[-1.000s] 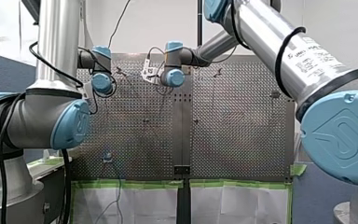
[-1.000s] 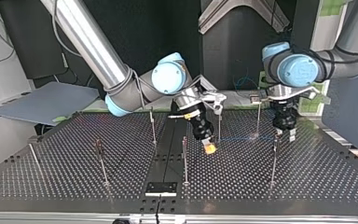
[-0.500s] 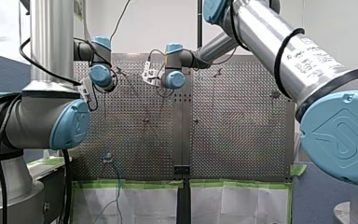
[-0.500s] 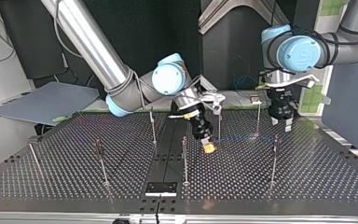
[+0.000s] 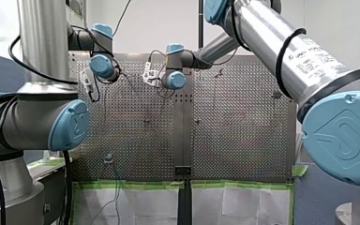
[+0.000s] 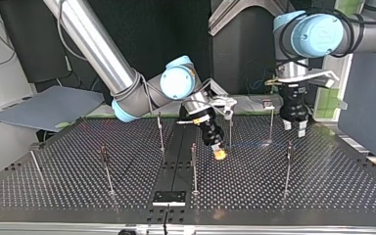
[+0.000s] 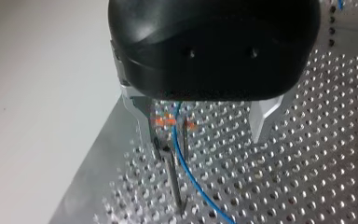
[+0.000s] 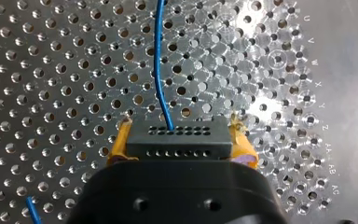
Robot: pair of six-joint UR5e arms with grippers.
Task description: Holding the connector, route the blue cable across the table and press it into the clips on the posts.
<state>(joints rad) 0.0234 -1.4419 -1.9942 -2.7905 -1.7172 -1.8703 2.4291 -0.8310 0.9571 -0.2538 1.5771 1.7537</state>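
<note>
A: Where is the connector?
B: The connector (image 8: 177, 140) is clamped between the yellow pads (image 8: 120, 142) of my right gripper (image 8: 179, 135), low over the desk (image 6: 323, 186) near its middle. The blue cable (image 8: 160, 60) comes out of its face and runs ahead over the perforations.
A: And the far end of that run?
B: In the left wrist view the cable passes between the fingers of my left gripper (image 7: 200, 128), which stand wide apart and hold nothing. It goes just beside the clip (image 7: 164, 149) atop a post (image 7: 173, 182). I cannot tell whether it is seated in that clip.
A: So which step is this?
B: I judge it mid-routing. The cable is at one post on my left arm's side, and I see no cable on the posts (image 6: 194, 166) toward the top view's left.
A: What does the next move ask?
B: Carrying the connector toward the next post, with the line taut and low enough to meet the clip, then pushing it down in. Slack would likely let the thin cable slip off.
A: Any bins or trays?
B: None shows; only slim posts stand on the desk
</note>
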